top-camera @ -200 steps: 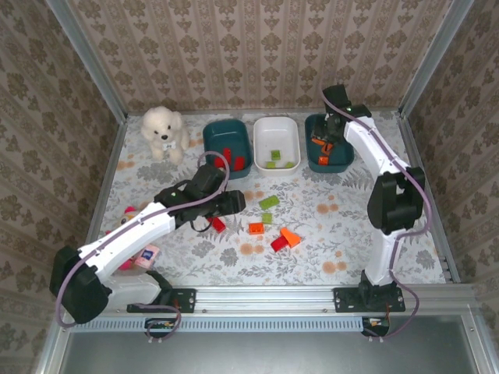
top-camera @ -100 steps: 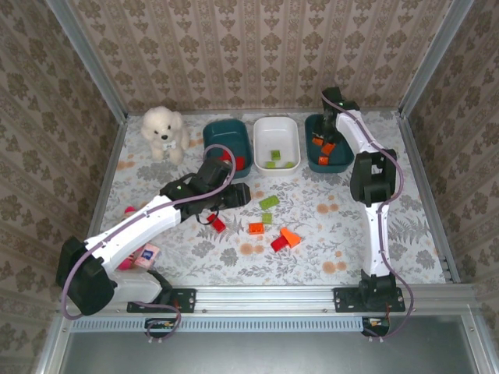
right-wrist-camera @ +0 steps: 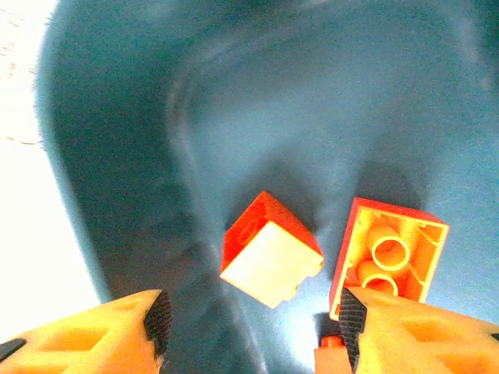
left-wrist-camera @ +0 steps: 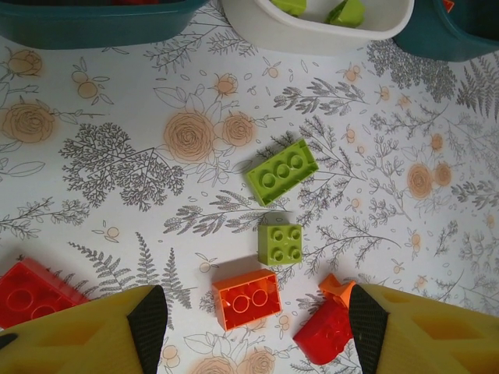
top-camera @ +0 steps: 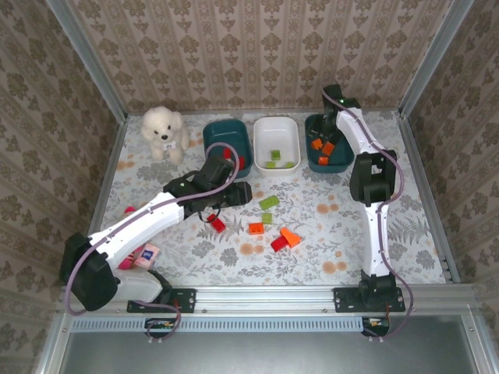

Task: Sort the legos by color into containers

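Orange bricks lie on the floor of the right teal tub. One is tipped on a corner and the one beside it is turned over, its hollow underside up. The right gripper hangs above them, its fingers spread and nothing between them.

The white tub in the middle holds a few green bricks. The left teal tub holds red bricks, partly hidden by the left arm.

Loose bricks lie on the flowered table in front of the tubs. A long green brick sits nearest the white tub, with a small green brick just beside it. Closer in are an orange brick and a red brick that touches an orange piece. Another red brick lies apart, by the left finger. The left gripper hovers over this group, fingers wide apart and empty.

A white plush dog sits in the far left corner, and a pink doll lies at the near left edge.
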### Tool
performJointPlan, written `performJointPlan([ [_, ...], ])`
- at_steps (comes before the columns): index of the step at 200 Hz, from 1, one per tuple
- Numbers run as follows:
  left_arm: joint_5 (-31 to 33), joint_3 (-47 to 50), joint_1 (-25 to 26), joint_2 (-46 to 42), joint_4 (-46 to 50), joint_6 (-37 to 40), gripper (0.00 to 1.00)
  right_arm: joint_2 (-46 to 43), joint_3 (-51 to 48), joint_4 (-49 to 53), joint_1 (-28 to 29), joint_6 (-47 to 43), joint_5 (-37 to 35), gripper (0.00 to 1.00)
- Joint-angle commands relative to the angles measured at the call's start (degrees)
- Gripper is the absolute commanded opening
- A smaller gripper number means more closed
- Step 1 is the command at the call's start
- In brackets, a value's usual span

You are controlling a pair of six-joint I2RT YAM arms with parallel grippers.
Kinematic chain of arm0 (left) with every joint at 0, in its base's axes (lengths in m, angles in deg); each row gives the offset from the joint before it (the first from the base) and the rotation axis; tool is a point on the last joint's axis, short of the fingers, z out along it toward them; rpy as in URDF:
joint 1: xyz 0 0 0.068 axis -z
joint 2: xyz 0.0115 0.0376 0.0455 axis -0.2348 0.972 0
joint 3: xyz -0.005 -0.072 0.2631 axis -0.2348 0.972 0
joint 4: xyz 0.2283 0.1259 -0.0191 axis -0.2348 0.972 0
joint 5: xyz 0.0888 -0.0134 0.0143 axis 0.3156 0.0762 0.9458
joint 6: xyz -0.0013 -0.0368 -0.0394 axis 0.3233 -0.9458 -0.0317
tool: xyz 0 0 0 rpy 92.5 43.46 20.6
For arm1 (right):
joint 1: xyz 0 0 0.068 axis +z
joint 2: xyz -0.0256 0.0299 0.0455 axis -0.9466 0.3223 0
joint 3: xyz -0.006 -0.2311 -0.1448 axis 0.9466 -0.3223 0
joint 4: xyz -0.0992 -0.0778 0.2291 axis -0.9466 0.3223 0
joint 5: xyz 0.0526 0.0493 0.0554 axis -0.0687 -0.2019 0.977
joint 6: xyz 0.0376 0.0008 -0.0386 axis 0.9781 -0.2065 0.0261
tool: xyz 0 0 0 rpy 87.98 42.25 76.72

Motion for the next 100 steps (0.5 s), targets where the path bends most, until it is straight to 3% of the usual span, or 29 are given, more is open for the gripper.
performJointPlan([
  [1, -0.7, -3.0, 1.3, 1.9, 1.7, 3.2, 0.67, -11.4, -0.1, 0.5, 1.0, -1.8, -0.4, 0.6],
  [19, -0.6, -4.8, 2.2, 4.2, 2.6, 3.3, 0.69, -20.6, -9.3, -4.6, 2.6, -2.5, 0.3, 0.6],
  [53, 1.7, -10.8, 5.1, 10.7, 4.9, 3.5, 0.75, -43.5, -38.7, -18.1, 9.3, -3.3, 1.1, 0.61],
  [77, 0.8, -17.7, 6.1, 17.2, 7.5, 12.5, 0.78, -60.0, -56.4, -22.3, 15.2, -2.9, 2.6, 0.61],
  [100, 0.4, -23.2, 6.6, 24.3, 11.6, 25.9, 0.77, -75.2, -69.2, -20.8, 19.4, -0.3, 3.1, 0.62],
])
